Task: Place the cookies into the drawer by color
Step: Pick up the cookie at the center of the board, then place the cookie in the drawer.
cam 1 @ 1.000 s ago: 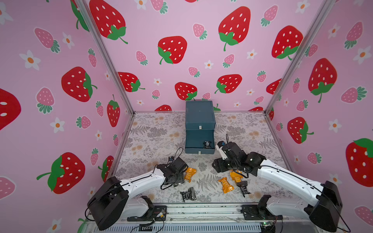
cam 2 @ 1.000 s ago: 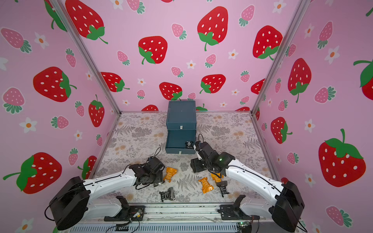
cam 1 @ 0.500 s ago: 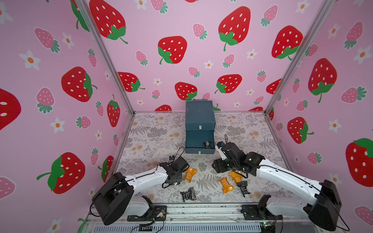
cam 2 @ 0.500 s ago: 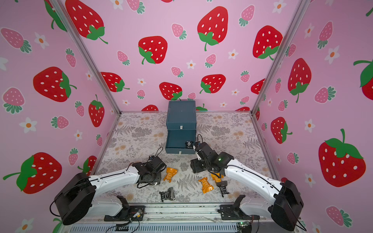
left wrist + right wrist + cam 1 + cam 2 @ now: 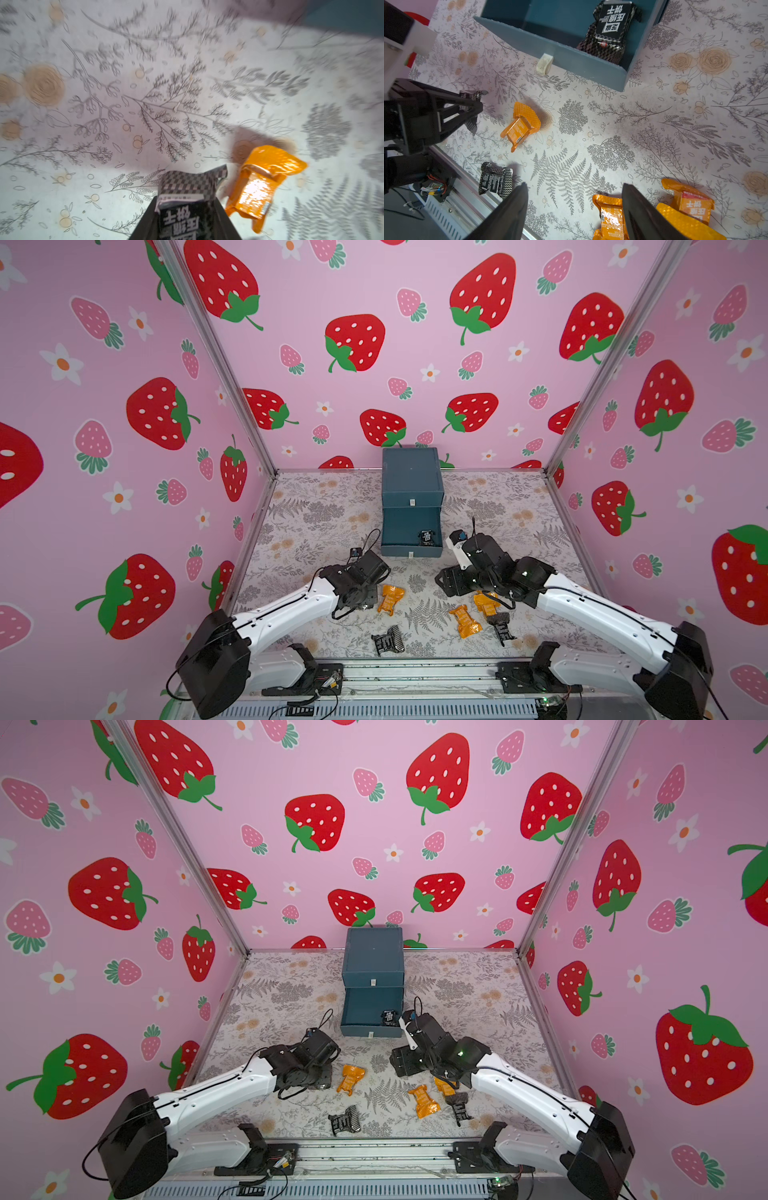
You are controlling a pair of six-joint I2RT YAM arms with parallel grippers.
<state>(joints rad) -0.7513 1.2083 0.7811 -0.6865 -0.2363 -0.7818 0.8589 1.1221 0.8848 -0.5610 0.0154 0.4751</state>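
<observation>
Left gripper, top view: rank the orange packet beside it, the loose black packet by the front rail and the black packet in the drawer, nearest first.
From the left gripper, which grips a checkered packet:
1. Orange packet, just to its right.
2. Front black packet, by the rail.
3. Drawer packet, inside the open drawer, farthest back.

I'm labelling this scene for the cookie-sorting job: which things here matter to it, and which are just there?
Job:
cabinet; open drawer with one black cookie; held black cookie between the left fingers; two loose black cookies; three orange cookies.

Just there:
floral mat; strawberry walls; front rail.
</observation>
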